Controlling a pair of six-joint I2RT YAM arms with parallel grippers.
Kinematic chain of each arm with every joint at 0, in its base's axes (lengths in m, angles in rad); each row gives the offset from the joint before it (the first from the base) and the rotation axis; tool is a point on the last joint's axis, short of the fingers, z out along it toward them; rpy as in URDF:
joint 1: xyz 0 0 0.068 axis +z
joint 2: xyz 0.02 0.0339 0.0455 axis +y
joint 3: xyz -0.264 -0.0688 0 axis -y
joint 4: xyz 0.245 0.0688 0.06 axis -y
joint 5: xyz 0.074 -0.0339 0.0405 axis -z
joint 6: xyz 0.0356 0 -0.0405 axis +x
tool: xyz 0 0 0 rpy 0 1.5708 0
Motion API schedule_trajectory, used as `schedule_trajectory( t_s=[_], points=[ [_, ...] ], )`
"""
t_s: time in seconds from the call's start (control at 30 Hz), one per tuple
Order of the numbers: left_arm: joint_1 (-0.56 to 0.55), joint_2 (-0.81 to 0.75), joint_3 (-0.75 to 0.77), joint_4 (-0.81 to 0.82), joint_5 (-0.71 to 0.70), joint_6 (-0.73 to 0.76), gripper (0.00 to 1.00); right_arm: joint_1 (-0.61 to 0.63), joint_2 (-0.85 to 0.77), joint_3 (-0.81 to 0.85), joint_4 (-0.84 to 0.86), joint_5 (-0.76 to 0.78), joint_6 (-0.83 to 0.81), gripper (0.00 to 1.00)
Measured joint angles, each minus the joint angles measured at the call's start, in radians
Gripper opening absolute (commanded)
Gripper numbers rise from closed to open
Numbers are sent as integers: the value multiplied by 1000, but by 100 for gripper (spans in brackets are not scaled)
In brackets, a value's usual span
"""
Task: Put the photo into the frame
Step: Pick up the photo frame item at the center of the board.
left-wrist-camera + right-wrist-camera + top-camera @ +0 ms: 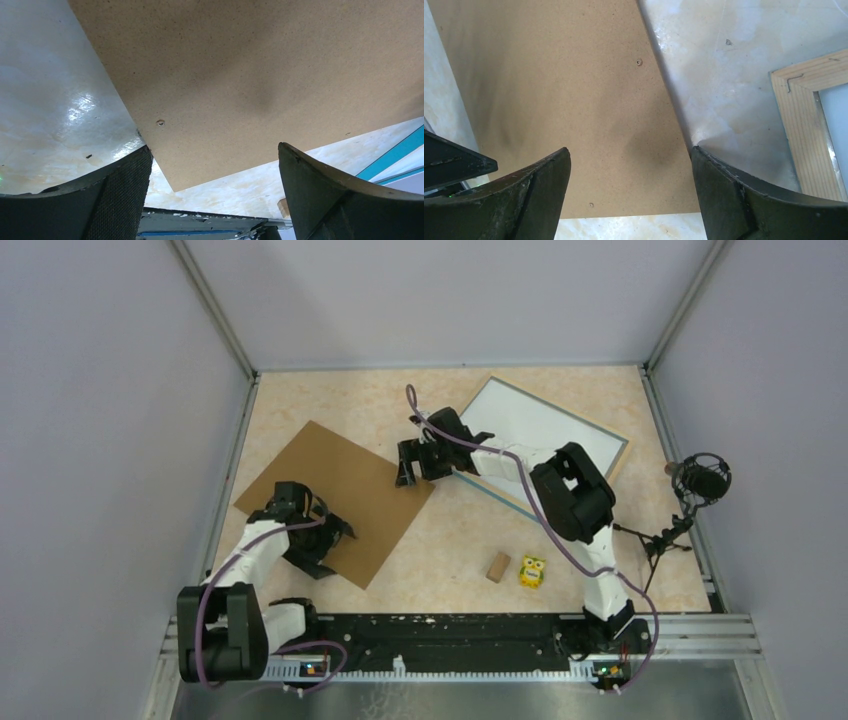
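The frame (575, 416) lies at the back right, blue-edged with a pale inside. Its light wood corner shows in the right wrist view (804, 125) and its blue edge in the left wrist view (395, 151). The photo is not in view. A plain brown backing board (330, 490) lies flat at centre left. My left gripper (335, 550) is open and empty over the board's near corner (250, 75), with the jaws (215, 150) wide apart. My right gripper (415, 472) is open and empty over the board's right corner (574, 90), with the jaws (629, 151) wide apart.
A small wooden block (498, 566) and a yellow owl toy (532, 571) sit near the front, right of centre. A microphone on a stand (700, 480) stands at the right edge. Grey walls enclose the table on three sides.
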Motion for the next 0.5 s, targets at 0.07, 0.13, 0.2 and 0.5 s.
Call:
schedule_trajectory(
  t_s=[0.07,0.13,0.2,0.5],
  points=[
    [0,0,-3,1,9,3,96,-3,-8,-8,-1,-4,12,86],
    [0,0,-9,2,27,6,96,-6,-24,-21,-8,-4,19,86],
    [0,0,-14,4,55,6,96,-10,-55,-43,-14,-3,25,86],
    [-107,60,-6,56,172,-33,97,-74,-304,-213,15,-44,70,86]
  ],
)
